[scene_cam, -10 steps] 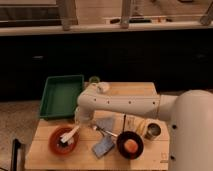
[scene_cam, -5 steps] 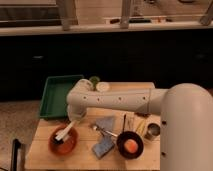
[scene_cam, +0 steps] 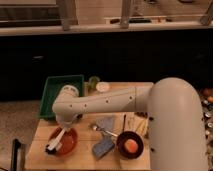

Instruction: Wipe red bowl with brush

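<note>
The red bowl [scene_cam: 66, 142] sits at the front left of the wooden table [scene_cam: 82, 159]. The brush [scene_cam: 54, 142], with a white handle and a dark bristle head, leans into the bowl's left side with the bristles down at the rim. My gripper [scene_cam: 65, 126] is just above the bowl's back edge, at the end of the white arm [scene_cam: 100, 104], and is shut on the top of the brush handle. The arm hides most of the gripper.
A green tray [scene_cam: 56, 89] stands at the back left. A green cup [scene_cam: 93, 82] and a white lid [scene_cam: 103, 87] are behind the arm. A black pan with an orange ball [scene_cam: 129, 146], a blue sponge [scene_cam: 102, 148], a grey cloth [scene_cam: 106, 123] and a thin metal utensil [scene_cam: 102, 130] lie to the bowl's right.
The arm has swung left over the table. The brush has shifted from the bowl's middle toward its left rim. The bowl and the other things have stayed put.
</note>
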`<state>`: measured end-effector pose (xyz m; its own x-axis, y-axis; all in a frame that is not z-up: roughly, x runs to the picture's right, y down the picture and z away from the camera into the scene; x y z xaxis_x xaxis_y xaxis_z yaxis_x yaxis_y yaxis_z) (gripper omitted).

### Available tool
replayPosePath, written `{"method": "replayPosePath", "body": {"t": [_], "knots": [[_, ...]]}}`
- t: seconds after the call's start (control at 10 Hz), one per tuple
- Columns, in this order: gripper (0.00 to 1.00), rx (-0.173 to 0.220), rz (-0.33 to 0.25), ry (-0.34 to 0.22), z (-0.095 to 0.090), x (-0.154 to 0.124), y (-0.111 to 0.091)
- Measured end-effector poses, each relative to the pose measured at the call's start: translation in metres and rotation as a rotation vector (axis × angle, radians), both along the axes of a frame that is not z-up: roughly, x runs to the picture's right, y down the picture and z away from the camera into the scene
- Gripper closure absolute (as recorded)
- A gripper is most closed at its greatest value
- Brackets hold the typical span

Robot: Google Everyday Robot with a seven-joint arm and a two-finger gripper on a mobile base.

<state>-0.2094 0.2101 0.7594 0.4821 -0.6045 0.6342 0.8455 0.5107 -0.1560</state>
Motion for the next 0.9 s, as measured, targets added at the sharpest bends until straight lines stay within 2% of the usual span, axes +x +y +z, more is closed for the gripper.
{"method": "replayPosePath", "body": {"t": [0.2, 0.5, 0.7, 0.9], "knots": [[1.0, 0.008, 0.016, 0.031, -0.001, 0.016, 0.003], [1.0, 0.017, 0.054, 0.091, 0.001, 0.062, 0.001], [1.0, 0.022, 0.064, 0.12, 0.005, 0.071, -0.003], [1.0, 0.049, 0.064, 0.143, 0.009, 0.07, -0.022]]}}
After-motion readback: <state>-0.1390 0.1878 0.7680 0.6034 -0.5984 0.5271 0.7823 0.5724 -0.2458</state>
